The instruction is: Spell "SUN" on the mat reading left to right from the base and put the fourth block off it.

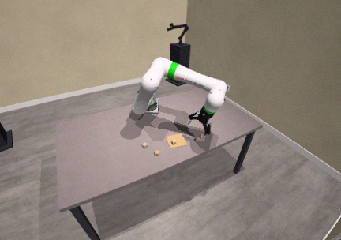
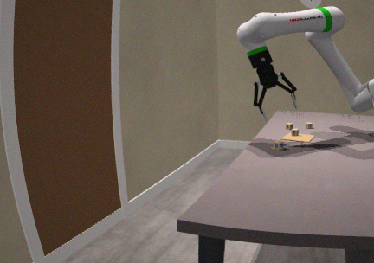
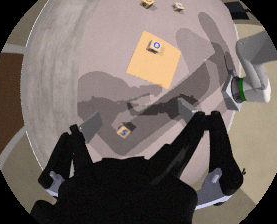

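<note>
My gripper (image 1: 199,127) (image 2: 280,113) (image 3: 140,116) is wide open and empty, above the table. The S block (image 2: 279,145) (image 3: 123,131) lies on the table off the mat, below the gripper and between its spread fingers in the wrist view, its letter turned. The orange mat (image 1: 179,144) (image 2: 306,137) (image 3: 146,70) lies flat. A block with a ring-like blue letter, apparently O (image 1: 174,141) (image 2: 294,132) (image 3: 156,46), stands on it. Two blocks lie beyond the mat: one (image 1: 156,152) (image 2: 289,125) (image 3: 147,3) nearer the front edge, another (image 1: 144,145) (image 2: 309,125) (image 3: 178,6) nearer the base; their letters are unclear.
The arm's base (image 1: 151,106) (image 3: 232,95) stands at the table's back edge. The table's front edge runs past the S block's side of the mat. Shadows of the arm and gripper fall over the table (image 1: 99,154) (image 2: 277,190) around the S block and the mat.
</note>
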`<action>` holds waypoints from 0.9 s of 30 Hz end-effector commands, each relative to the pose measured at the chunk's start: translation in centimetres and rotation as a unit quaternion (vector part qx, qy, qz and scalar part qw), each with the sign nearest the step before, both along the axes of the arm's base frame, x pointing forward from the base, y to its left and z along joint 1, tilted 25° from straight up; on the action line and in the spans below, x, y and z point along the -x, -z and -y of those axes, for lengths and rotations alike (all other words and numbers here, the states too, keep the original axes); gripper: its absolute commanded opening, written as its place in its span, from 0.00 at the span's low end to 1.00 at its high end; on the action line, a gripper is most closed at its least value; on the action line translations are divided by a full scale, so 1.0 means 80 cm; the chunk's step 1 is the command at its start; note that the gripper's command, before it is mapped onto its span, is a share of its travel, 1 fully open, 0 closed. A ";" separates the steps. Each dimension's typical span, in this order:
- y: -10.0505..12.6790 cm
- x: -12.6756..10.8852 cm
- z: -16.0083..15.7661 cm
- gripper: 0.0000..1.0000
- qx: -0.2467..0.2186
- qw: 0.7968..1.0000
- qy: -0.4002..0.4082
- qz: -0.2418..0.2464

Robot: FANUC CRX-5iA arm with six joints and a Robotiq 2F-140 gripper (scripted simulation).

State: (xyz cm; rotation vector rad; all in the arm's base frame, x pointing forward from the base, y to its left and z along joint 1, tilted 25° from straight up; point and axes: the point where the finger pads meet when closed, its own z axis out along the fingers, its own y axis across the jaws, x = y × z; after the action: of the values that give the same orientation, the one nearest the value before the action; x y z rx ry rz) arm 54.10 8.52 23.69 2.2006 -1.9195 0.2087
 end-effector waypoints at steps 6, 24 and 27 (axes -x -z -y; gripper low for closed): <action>0.005 -0.006 -0.018 1.00 0.024 0.994 0.098 0.031; 0.017 -0.016 -0.059 1.00 0.063 0.948 0.291 0.110; 0.019 -0.018 -0.068 1.00 0.070 0.932 0.331 0.129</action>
State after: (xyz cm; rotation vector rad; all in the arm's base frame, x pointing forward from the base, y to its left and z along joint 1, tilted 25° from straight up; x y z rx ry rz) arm 55.35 13.17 22.34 1.5072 -2.4883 0.4642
